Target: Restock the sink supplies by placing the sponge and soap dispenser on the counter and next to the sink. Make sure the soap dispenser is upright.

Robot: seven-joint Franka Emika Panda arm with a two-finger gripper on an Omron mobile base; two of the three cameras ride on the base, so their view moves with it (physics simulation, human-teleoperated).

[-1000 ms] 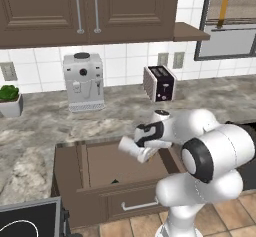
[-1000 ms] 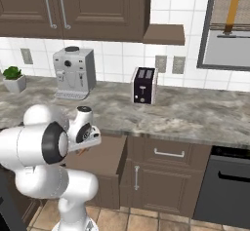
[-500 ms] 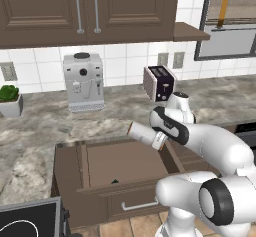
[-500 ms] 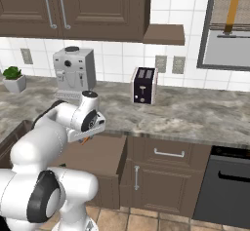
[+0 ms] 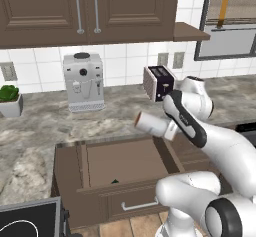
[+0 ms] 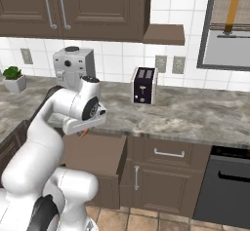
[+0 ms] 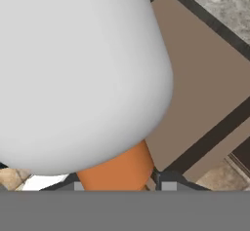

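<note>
**Bottle held sideways over the open drawer: mind the tilt**

Your pincer (image 7: 119, 188) is clenched on the soap dispenser (image 5: 152, 124), gripping at the orange pump end while the white body sticks out level, pointing to the left in the left base view. It hangs in the air above the open drawer (image 5: 125, 163), touching nothing else.

What could go wrong: the bottle is a smooth, rounded white cylinder, and you hold it by the narrow nozzle neck (image 7: 117, 169). I judge that a fast swing could let it twist or slip in the grip, and it would drop into the drawer below. It also lies on its side now, so if you set it down without turning the wrist it will roll on the hard stone and fail the upright demand.

Working left to right from the pincer: well to its left stand a potted plant (image 5: 10, 100) and a boxy silver coffee machine (image 5: 83, 81). Below sits the flat brown wooden drawer, with a small dark green speck (image 5: 115, 181) at its front that may be the sponge; too small to tell. Just behind and to the right stands the dark slotted toaster (image 5: 159, 83) on the marbled grey-brown surface (image 5: 40, 118). Keep your arc away from the toaster.
</note>
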